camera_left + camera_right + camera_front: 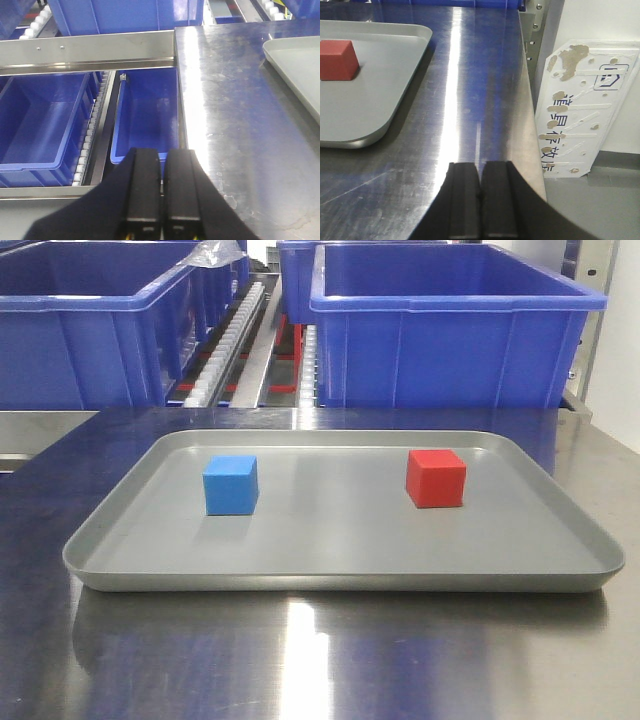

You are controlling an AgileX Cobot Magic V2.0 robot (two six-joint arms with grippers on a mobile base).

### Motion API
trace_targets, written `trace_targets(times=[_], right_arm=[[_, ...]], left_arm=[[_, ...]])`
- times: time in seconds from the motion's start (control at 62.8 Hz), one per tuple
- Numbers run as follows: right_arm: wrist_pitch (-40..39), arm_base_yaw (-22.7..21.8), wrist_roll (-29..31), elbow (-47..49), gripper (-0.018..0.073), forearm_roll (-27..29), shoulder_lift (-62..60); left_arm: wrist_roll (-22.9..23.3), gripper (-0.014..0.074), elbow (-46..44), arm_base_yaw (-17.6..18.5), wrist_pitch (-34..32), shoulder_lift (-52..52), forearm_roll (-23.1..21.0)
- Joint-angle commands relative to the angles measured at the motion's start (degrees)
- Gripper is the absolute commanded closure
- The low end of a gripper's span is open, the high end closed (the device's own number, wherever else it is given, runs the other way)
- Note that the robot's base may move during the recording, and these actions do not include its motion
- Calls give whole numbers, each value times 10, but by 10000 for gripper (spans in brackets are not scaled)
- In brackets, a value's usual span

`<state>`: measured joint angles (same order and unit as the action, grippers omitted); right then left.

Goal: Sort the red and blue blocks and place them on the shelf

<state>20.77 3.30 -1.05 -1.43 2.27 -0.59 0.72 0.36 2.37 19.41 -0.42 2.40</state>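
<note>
The small matte red cube [338, 60] sits ahead-left of the right end effector [480, 205], probably the nearer arm; it and the left end effector [162, 200] are pressed together, empty.

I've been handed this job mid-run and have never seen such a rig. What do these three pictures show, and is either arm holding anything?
This is a two-armed robot on a mobile base. The front picture looks across a steel tabletop at a shallow grey tray. On the tray sit the blue block on the left and the red block on the right, well apart. Behind them stand large blue bins on the shelf, which has white roller tracks.

The other two pictures come from cameras on the wrists, each looking along its own tool. The left tool is at the table's left edge, with lower bins below it. The right tool is over the table's right side, with the red block ahead to its left. Both tools are shut and hold nothing.
</note>
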Motion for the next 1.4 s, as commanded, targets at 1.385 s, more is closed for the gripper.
trace_targets(times=[1.385], right_arm=[[-116,2,3,-4,510,-11,-10]], left_arm=[[1,470,20,1,-43,-10,-5]])
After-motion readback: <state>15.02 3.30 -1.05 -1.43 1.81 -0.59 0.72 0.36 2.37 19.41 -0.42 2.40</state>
